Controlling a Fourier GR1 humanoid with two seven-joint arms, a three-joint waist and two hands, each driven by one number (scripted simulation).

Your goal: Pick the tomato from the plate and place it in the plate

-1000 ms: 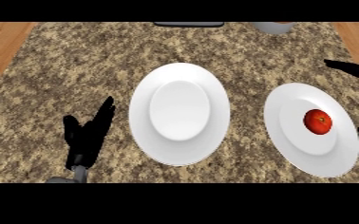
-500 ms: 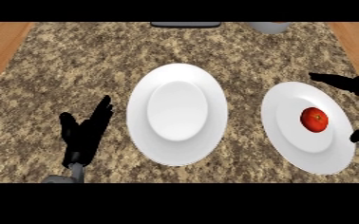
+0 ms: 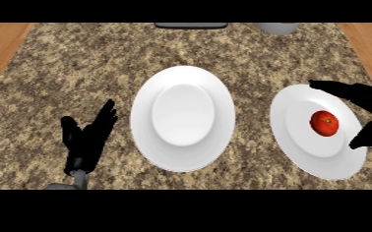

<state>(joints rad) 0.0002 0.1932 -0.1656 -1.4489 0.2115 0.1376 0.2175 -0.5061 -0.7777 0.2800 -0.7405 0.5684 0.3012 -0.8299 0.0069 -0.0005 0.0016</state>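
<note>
Since 0.5 s earlier, the right hand [image 3: 347, 90] had reached farther over the right plate [image 3: 309, 155]. Its fingers and thumb were spread wide either side of the tomato [image 3: 324, 123], which lay on that plate untouched. The left hand [image 3: 87, 138] rested open at lower left, beside the middle plate [image 3: 182, 118].

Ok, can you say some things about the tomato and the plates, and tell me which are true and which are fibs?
1. The tomato lies on the right plate. True.
2. The middle plate holds a tomato too. False: the only tomato is on the right plate.
3. The right hand is squeezing the tomato. False: it is open around the tomato, not touching it.
4. The left hand is open, left of the middle plate. True.
</note>
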